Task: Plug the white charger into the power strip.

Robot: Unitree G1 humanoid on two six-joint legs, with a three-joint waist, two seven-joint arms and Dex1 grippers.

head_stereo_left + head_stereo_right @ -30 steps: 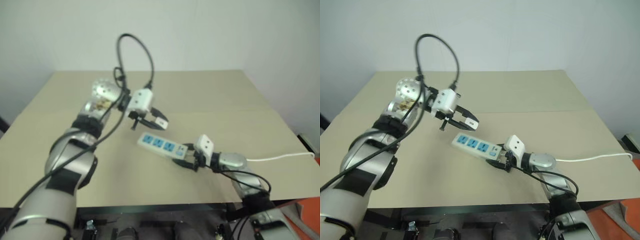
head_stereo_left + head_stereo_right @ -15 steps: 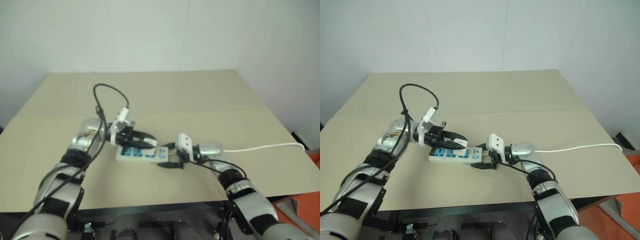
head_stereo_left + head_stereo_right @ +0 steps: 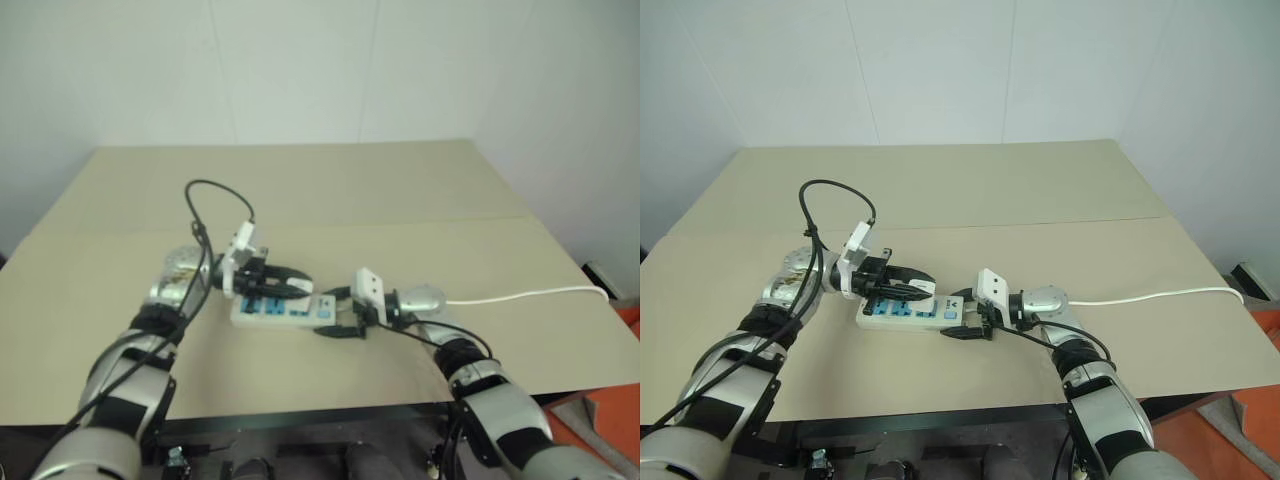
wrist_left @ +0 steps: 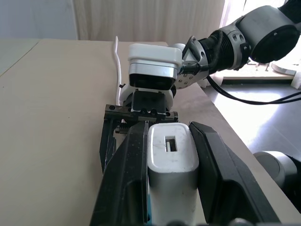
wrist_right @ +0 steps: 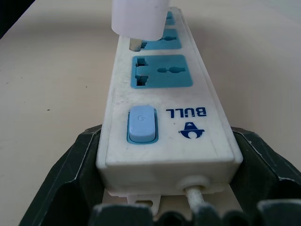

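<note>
- The white charger is clamped by the left gripper, its prongs over the socket nearest the switch.
- The power strip, lying on the table, is gripped at its cord end by the right gripper.

Beige table, plain white walls behind.
</note>
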